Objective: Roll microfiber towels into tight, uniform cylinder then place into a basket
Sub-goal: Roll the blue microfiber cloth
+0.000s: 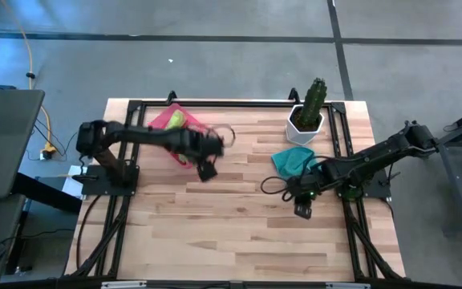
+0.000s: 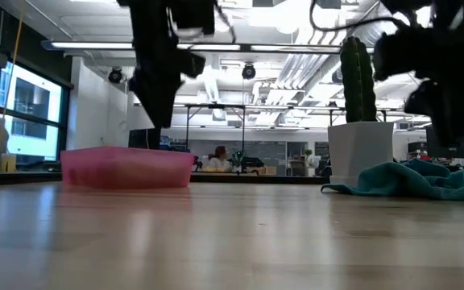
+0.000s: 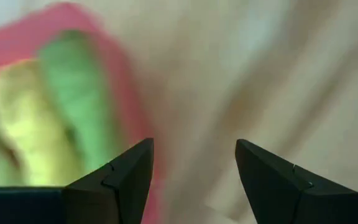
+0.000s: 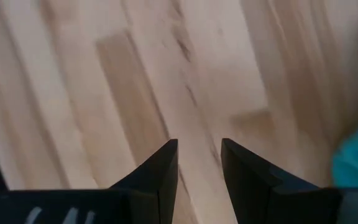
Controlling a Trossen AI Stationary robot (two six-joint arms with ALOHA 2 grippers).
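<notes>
Fetching: the teal towel lies unrolled beside the cactus pot.
Basket: across from the pot, holds rolled towels.
Left gripper: beside basket, spread, empty.
Right gripper: near towel, part-open, empty.
Next: probably grasp a towel edge.

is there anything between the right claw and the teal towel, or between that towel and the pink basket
Nothing visible. The right claw hangs over bare wood just beside the teal towel. Between the towel and the pink basket lies open table, though the left claw hovers above that stretch. The cactus pot stands off to the side.
</notes>
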